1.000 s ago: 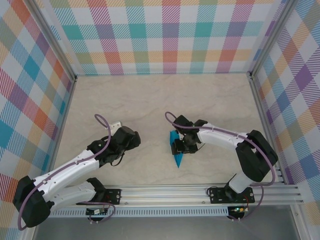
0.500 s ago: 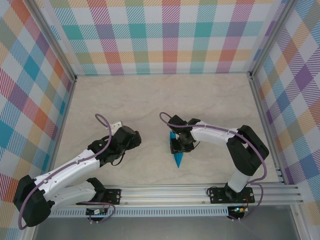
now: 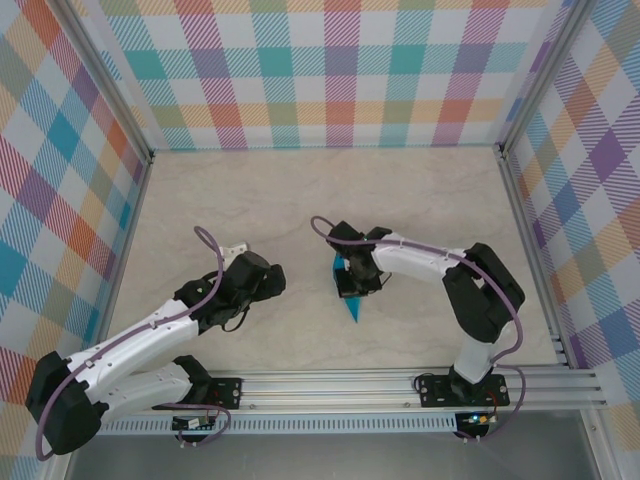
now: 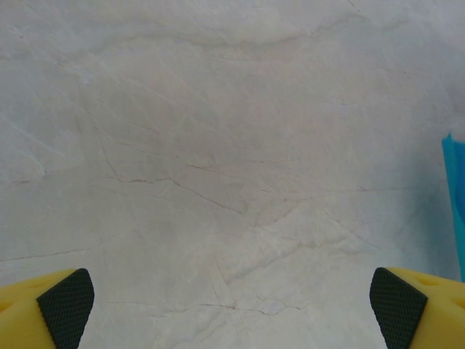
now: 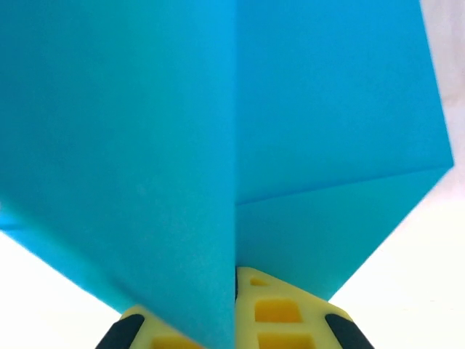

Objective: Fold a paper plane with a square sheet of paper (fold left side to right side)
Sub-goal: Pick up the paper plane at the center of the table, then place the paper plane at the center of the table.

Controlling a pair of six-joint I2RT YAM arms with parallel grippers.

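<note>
Teal paper plane (image 3: 351, 303) lies on the table (image 3: 300, 200). Right gripper (image 3: 352, 275) sits over the plane's wide end, jaws together, apparently clamped on its raised centre fold. Left gripper (image 3: 262, 278) hovers left of the plane, jaws wide apart.

- The top camera hangs high above and behind the arm bases, looking down over the whole table (image 3: 300, 200) from well back.
- The left wrist camera rides just behind the left gripper (image 4: 232, 309). It faces out between the jaws, low and close over bare tabletop.
- The right wrist camera looks out past its own jaws, so near that the paper plane (image 5: 145, 145) stands right against the lens.
- All three views share the plane. Its edge peeks in beyond the left camera's right-hand jaw, and the top view shows it at the right arm's jaws.
</note>
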